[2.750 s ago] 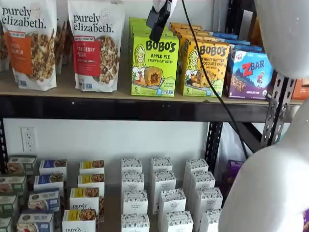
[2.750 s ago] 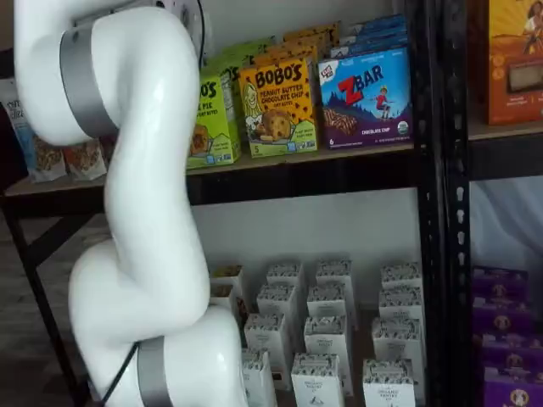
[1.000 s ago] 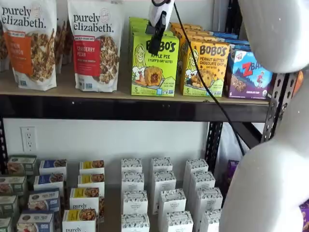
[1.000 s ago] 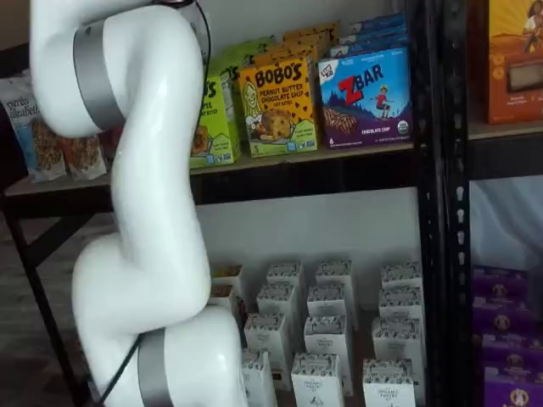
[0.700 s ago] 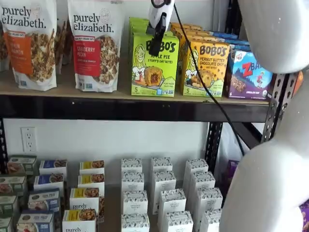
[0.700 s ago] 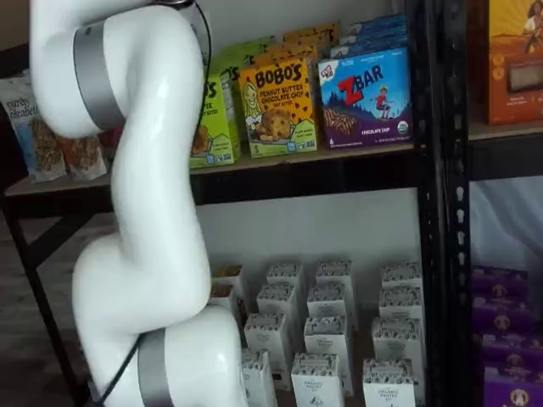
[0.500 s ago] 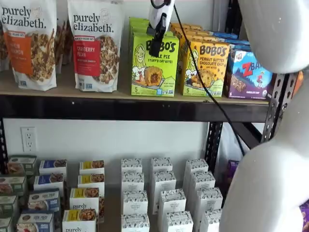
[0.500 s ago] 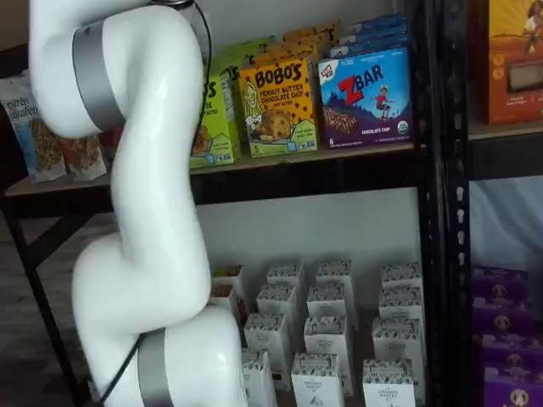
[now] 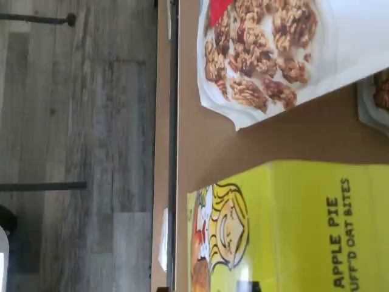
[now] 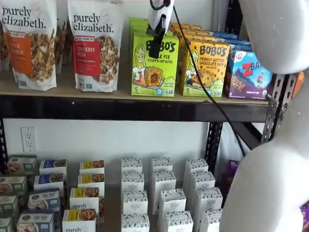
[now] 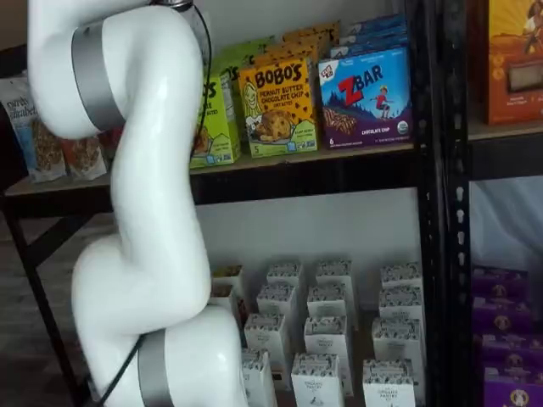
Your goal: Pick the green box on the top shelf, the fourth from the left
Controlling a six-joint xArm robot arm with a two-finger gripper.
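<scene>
On the top shelf (image 10: 72,89), a Purely Elizabeth cranberry pecan granola bag (image 10: 95,43) is standing just left of the green box (image 10: 154,67), which is sitting upright at the front of its row beside the yellow-orange Bobo's peanut butter box (image 10: 205,67). The tool (image 10: 155,46) is hanging in front of the green box's upper face, its black fingers showing side-on, so I cannot tell whether they are parted. In the wrist view, the green box (image 9: 292,225) is at the lower right beside the granola bag (image 9: 273,55).

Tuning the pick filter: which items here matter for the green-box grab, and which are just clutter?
Job:
green box
top shelf
claw, in front of the box; open or shut unclear

Clutter:
cranberry pecan granola bag
yellow-orange Bobo's box
ZBar box
white cartons below
</scene>
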